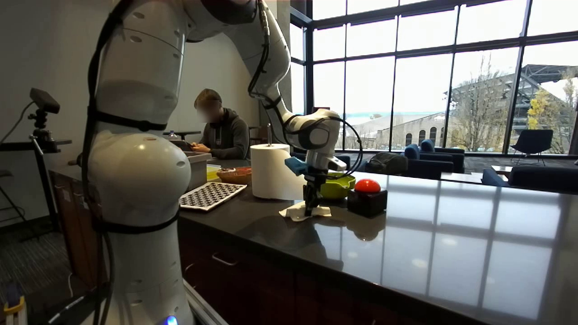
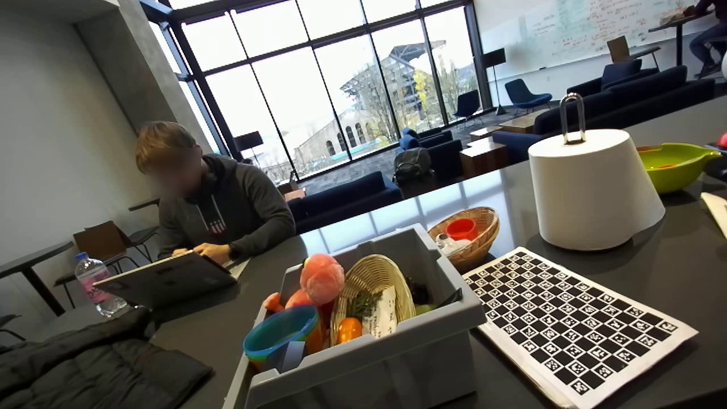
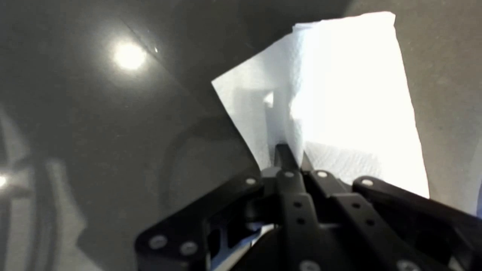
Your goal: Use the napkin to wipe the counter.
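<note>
The white napkin (image 1: 295, 210) lies on the dark glossy counter (image 1: 289, 234). It also shows in the wrist view (image 3: 354, 82), spread flat with a raised fold. My gripper (image 1: 309, 211) points down at the napkin; in the wrist view its fingertips (image 3: 295, 156) are closed together around that fold. The rest of the napkin spreads out on the counter, mostly to the right of the fold in the wrist view. A pale edge, likely the napkin (image 2: 717, 211), shows at the right border in an exterior view. The gripper is out of that view.
A paper towel roll (image 1: 271, 174) stands beside the gripper. A green bowl (image 1: 336, 187) and a red button on a black box (image 1: 367, 201) are close by. A checkered board (image 2: 573, 324), a filled grey bin (image 2: 369, 363) and a wicker basket (image 2: 483, 241) stand farther along. A person sits behind.
</note>
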`<state>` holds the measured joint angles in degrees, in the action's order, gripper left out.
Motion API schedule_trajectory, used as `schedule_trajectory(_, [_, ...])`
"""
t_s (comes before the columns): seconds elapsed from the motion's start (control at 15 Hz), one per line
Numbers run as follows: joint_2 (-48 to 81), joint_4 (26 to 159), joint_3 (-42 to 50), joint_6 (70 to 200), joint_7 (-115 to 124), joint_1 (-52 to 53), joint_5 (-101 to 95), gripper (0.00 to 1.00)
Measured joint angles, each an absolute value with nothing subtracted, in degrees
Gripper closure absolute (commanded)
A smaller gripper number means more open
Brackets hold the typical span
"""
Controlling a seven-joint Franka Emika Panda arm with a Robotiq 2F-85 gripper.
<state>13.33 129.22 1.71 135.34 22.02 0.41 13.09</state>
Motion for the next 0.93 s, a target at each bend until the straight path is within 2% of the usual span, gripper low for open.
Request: schedule_trajectory(0.93, [14.5, 127.2, 3.4, 133.2, 21.9, -1.6, 13.7, 1.00])
